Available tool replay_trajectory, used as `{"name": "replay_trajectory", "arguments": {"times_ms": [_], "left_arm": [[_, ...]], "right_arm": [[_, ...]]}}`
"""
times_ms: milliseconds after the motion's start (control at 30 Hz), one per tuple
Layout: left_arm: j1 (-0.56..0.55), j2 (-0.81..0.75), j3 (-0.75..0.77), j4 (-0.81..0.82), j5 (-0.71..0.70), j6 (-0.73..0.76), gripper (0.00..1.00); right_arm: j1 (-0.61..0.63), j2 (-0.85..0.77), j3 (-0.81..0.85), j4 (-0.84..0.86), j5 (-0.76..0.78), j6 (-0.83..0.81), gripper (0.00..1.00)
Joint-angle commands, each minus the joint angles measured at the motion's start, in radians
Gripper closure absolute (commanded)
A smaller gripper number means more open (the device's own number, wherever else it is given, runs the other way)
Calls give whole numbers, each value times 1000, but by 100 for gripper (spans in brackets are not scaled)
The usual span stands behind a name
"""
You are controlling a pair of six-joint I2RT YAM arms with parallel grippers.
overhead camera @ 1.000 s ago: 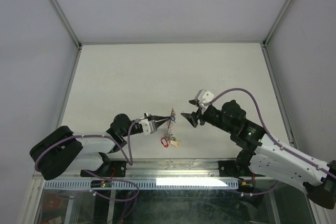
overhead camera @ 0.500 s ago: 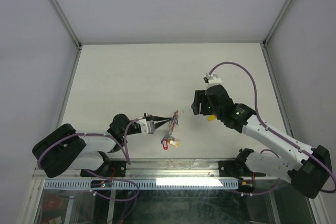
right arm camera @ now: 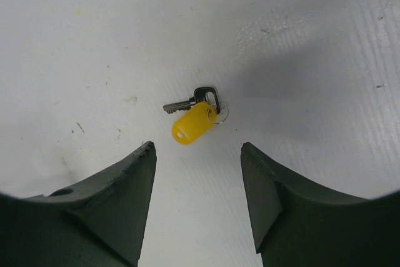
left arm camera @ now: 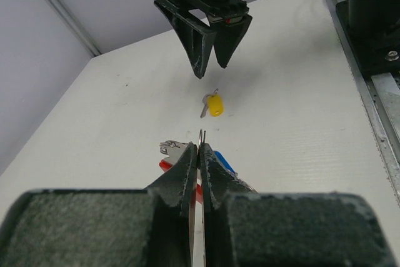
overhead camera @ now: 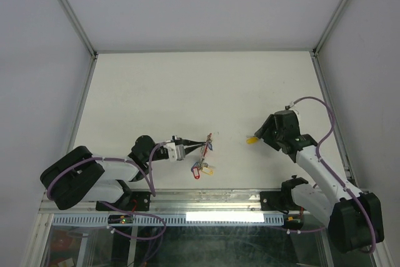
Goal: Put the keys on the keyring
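Small silvery metal key with a yellow plastic tag (right arm camera: 194,122) lies flat on the white table (right arm camera: 312,42).
Your right gripper (right arm camera: 197,148) hangs over it, jaws wide apart; your left gripper (left arm camera: 200,148) is clamped on the red-and-grey D-shaped keyring (overhead camera: 205,145), well apart from it.

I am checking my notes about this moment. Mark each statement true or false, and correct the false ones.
1. The key with the yellow tag lies on the table, and no end effector holds it. True.
2. The right end effector is shut. False: its fingers are open, one on each side of the key with the yellow tag, above it.
3. The left end effector is shut on the keyring. True.
4. The key with the yellow tag hangs on the keyring. False: it lies apart from the keyring, on the table between the two end effectors.
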Motion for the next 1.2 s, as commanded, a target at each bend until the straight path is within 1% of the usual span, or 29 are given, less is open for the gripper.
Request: {"name": "replay_trajectory", "arguments": {"times_ms": [0,67,233,333,433,700,900,1033,1100,1167], "left_arm": [[0,-26,-15,95,60,47,100],[-19,-37,-37,102,61,127,100],[-73,-68,-74,92,-11,279,100],[-97,-75,-99,91,-23,408,100],[-120,-73,-111,86,-60,499,100],[-229,-92,-88,-107,-232,746,100],[-277,-69,-67,-179,-306,819,100],[-285,-62,-56,-197,-332,816,100],[-285,-64,-56,-195,-340,808,100],[-285,-65,-54,-194,-346,800,100]], "right_arm": [[-32,-73,-35,113,-51,80,41],[-37,-82,-46,118,-55,84,42],[-40,-88,-71,132,-73,92,42],[-42,-89,-78,135,-79,94,42],[-43,-92,-81,134,-84,96,43],[-47,-128,-101,118,-59,112,43],[-49,-160,-110,98,-37,133,44],[-51,-189,-125,79,-22,193,44],[-52,-203,-137,77,-18,221,46],[-52,-206,-148,78,-19,239,51]]}}
